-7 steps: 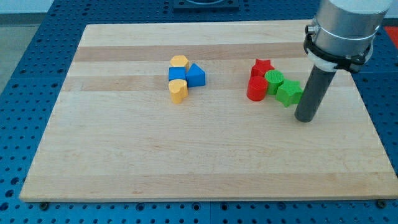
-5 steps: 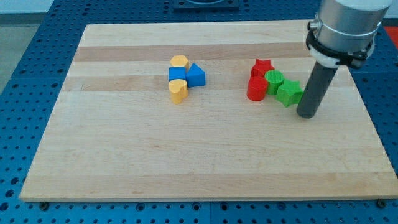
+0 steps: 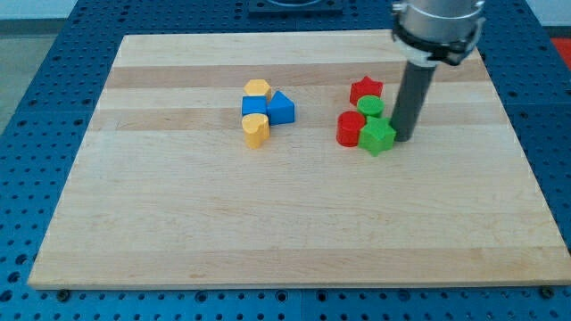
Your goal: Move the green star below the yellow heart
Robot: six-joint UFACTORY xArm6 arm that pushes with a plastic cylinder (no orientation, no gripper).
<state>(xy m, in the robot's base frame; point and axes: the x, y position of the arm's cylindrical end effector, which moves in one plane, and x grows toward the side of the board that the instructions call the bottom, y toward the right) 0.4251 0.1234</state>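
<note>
The job is only beginning — the green star-shaped block [image 3: 378, 137] is sitting right of centre on the pale wooden surface [image 3: 178, 232], well apart from the yellow heart-shaped block [image 3: 255, 130] it has to end up below. The whole stretch leftward across the wood is left to cover, plus a little travel toward the view's bottom so the star finishes under the heart and not beside it.

The star is lying in a tight bunch: a red cylinder-like block [image 3: 351, 128] is touching it on the left, a green round block [image 3: 370, 108] is sitting just above it, and a red star block [image 3: 366, 90] is above that. The heart is heading its own group, with a blue square block [image 3: 253, 107], a blue triangular block [image 3: 282, 108] and a yellow hexagon-like block [image 3: 258, 89] just above it.

My arm is coming down from the view's top right, the dark rod standing upright. My tip [image 3: 403, 137] is resting against the star's right side, touching or very nearly so. My tool is a plain rod — nothing on it opens, closes or clamps, so it is merely pressing sideways.
</note>
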